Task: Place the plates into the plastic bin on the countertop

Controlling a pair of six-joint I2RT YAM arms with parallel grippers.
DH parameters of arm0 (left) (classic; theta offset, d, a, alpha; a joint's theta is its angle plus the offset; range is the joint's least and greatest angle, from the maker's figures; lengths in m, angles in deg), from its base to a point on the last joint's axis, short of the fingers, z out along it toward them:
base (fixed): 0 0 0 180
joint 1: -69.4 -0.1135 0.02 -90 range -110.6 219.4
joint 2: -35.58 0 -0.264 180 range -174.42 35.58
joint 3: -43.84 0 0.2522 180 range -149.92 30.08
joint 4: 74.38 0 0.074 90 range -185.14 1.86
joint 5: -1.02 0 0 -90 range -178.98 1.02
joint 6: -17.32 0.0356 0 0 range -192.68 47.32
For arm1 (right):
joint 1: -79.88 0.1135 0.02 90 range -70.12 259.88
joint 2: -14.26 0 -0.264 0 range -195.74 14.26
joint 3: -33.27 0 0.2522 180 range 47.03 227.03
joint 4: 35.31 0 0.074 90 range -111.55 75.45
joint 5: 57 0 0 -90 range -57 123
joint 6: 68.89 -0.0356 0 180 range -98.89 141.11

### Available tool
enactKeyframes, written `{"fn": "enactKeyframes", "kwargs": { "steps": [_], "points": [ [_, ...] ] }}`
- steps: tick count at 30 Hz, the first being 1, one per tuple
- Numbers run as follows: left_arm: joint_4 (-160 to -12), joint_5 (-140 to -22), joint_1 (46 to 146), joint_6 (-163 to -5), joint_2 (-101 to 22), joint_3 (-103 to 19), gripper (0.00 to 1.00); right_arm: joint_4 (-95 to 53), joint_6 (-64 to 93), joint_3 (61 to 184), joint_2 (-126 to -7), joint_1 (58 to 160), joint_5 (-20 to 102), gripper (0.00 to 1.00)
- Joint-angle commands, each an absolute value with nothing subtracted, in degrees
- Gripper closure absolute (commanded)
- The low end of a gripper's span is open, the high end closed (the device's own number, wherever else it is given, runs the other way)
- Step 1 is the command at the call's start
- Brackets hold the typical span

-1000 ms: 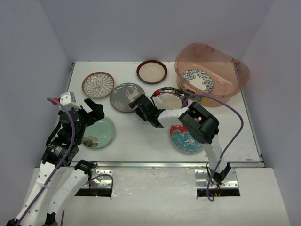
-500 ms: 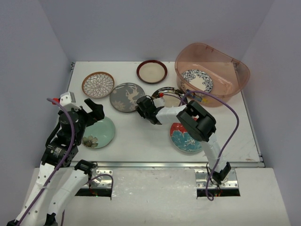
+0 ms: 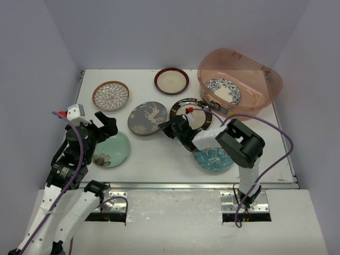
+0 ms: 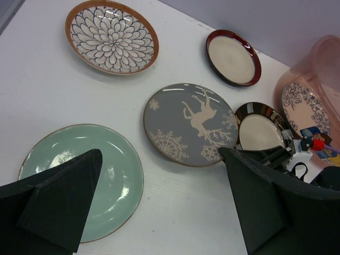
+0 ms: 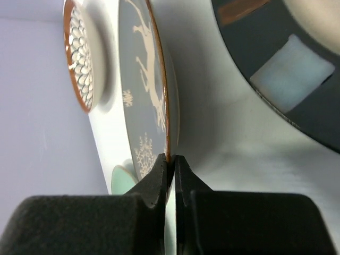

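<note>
My right gripper [image 3: 169,127] is shut on the right rim of the grey deer plate [image 3: 147,117]; in the right wrist view the fingertips [image 5: 170,162] pinch its brown edge [image 5: 166,106]. That edge sits slightly off the countertop [image 3: 159,154]. My left gripper [image 3: 103,127] hangs open over the mint green plate [image 3: 112,150], holding nothing, its fingers [image 4: 64,196] wide apart. The plastic bin [image 3: 234,53] stands at the back right with a blue-white floral plate [image 3: 223,91] inside.
On the countertop lie the brown-white floral plate [image 3: 110,95], the dark-red rimmed plate [image 3: 171,81], the black-striped cream plate [image 3: 192,112] just right of my right gripper, and the red-blue flower plate [image 3: 212,159] under my right forearm. Grey walls enclose three sides.
My right gripper has shut on the deer plate's rim and drawn back to the right and nearer, dragging the plate with it. The left arm has not moved.
</note>
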State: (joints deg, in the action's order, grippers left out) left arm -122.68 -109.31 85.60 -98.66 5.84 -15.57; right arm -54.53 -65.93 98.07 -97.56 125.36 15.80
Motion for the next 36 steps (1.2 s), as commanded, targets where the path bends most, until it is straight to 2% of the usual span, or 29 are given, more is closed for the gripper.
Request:
{"fn": "enactKeyframes", "kwargs": {
  "steps": [1,15,22,30,36],
  "points": [
    [-120.2,-109.4,86.3,-98.5,6.1,-15.7,0.00,-69.1,-61.6,98.4,-91.5,124.5,23.2,1.00],
    [-120.7,-110.7,87.1,-99.0,5.8,-15.8,0.00,-73.4,-62.7,94.7,-80.4,119.4,31.3,1.00],
    [-120.8,-111.1,87.8,-99.1,5.9,-15.9,0.00,-63.7,-60.1,95.5,-69.1,113.2,31.6,1.00],
    [-120.9,-111.1,88.2,-99.1,5.6,-15.9,0.00,-43.0,-61.1,99.7,-59.5,97.6,31.4,1.00],
    [-120.9,-111.2,88.6,-99.1,5.6,-16.0,0.00,-33.0,-62.6,103.9,-59.1,82.3,35.1,1.00]
  ]
}}
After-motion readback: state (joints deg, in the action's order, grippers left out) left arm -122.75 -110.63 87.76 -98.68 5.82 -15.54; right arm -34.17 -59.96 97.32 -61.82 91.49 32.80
